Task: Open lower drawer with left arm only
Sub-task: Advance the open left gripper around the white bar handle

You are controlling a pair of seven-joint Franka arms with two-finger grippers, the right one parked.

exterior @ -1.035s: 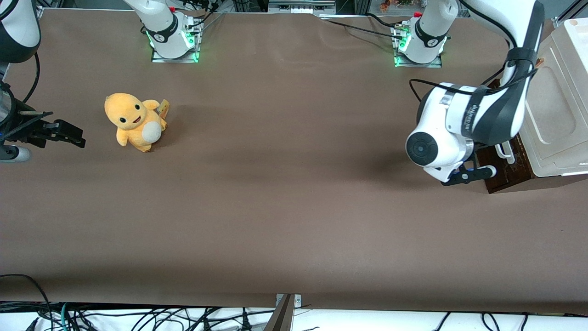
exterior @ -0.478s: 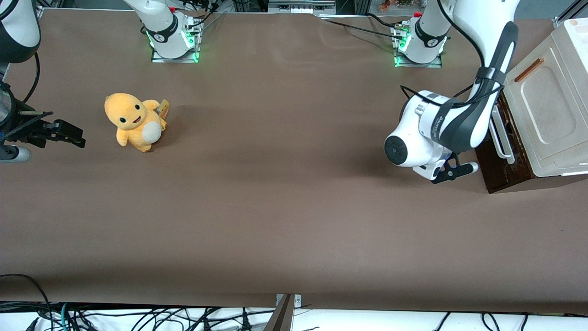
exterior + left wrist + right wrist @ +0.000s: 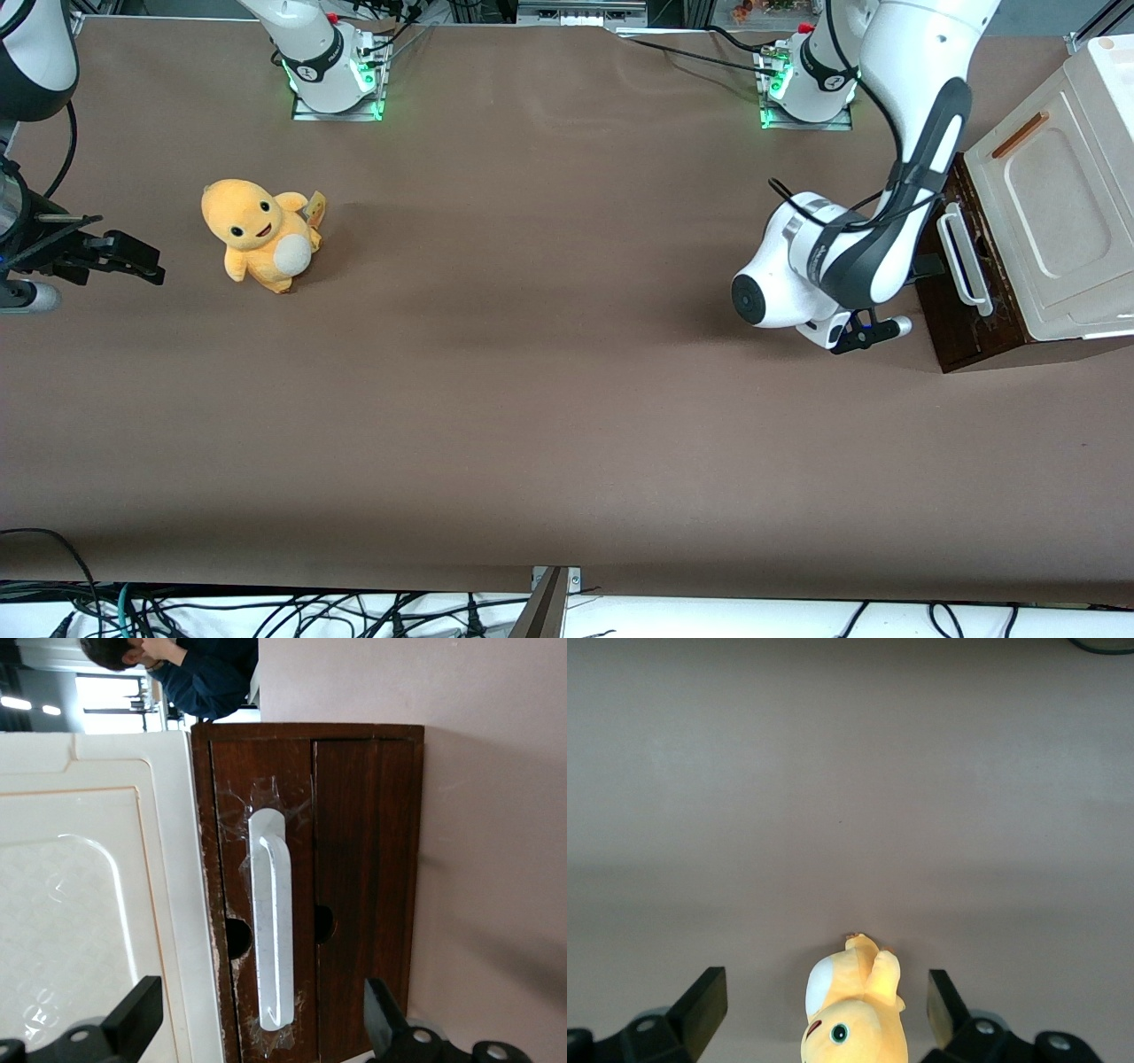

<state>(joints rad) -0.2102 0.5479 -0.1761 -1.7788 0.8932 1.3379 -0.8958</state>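
Nothing of the opening itself is done yet, as far as I can judge: the lower drawer [image 3: 310, 886] is shut, its dark brown front is flush with the frame of the small cabinet [image 3: 966, 328], and none of its inside shows. This cabinet stands at the working arm's end of the table [image 3: 532, 425], and I take it as the landmark. The long white bar handle [image 3: 272, 921] is fixed on the drawer front, under the cream panel [image 3: 1054, 221] with the orange-brown strip handle [image 3: 1020, 135]. The left arm [image 3: 921, 133] bends down in front of the cabinet, and its gripper [image 3: 266, 1028] hangs just before the drawer front, apart from the handle. Its fingers [image 3: 133, 1014] are spread wide and hold nothing; in the wrist view the handle lies between their two lines. So the approach seems nearly finished, and what is left is to reach the handle, to close on it, and to pull the drawer out. The table is covered with a plain brown sheet. Well apart from the cabinet, toward the parked arm's end, sits a yellow plush toy [image 3: 259, 234]. In the room above the cabinet, the wrist view shows a person in dark blue clothes [image 3: 199, 673], and cables [image 3: 266, 611] hang at the table edge nearest to the front camera.
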